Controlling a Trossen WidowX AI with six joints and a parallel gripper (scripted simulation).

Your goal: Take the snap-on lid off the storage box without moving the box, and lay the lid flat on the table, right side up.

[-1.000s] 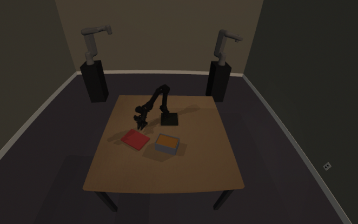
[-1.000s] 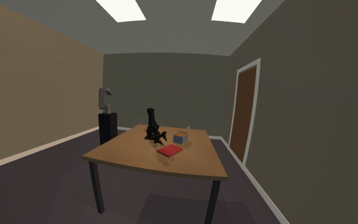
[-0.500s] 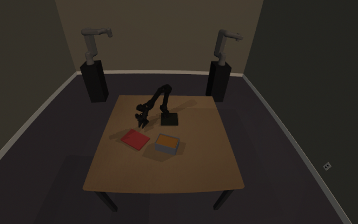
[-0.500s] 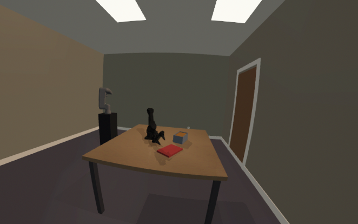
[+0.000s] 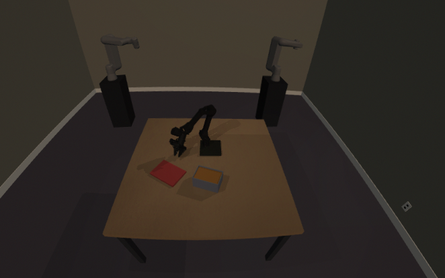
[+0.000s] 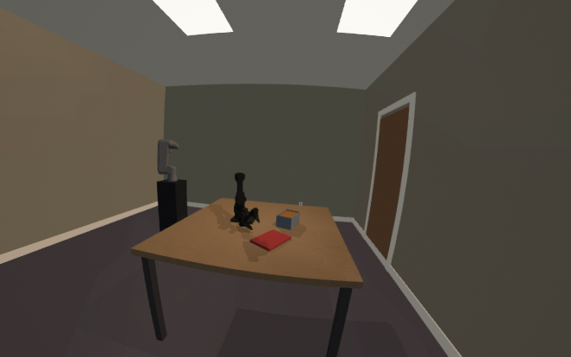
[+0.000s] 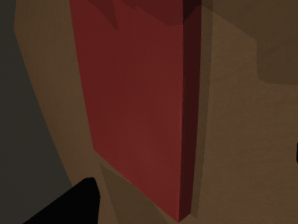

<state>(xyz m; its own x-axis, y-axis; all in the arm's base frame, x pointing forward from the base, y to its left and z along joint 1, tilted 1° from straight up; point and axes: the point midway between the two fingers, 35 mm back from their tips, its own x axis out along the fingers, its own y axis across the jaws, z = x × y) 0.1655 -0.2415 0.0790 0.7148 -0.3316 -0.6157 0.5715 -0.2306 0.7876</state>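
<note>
The red lid (image 5: 167, 172) (image 6: 271, 239) (image 7: 136, 103) lies flat on the wooden table (image 5: 235, 208) (image 6: 203, 247), to the left of the box in the top view. The grey storage box (image 5: 208, 178) (image 6: 287, 219) stands open with its inside orange. My black gripper (image 5: 177, 152) (image 6: 251, 222) is open and empty. It hangs a little above the table, just behind the lid's far edge and apart from it. In the wrist view only one dark fingertip (image 7: 63, 223) shows at the lower left.
The arm's black base plate (image 5: 210, 148) sits behind the box. Two grey arms on black pedestals (image 5: 117, 101) (image 5: 271, 101) stand on the floor behind the table. A door (image 6: 390, 181) is in the right wall.
</note>
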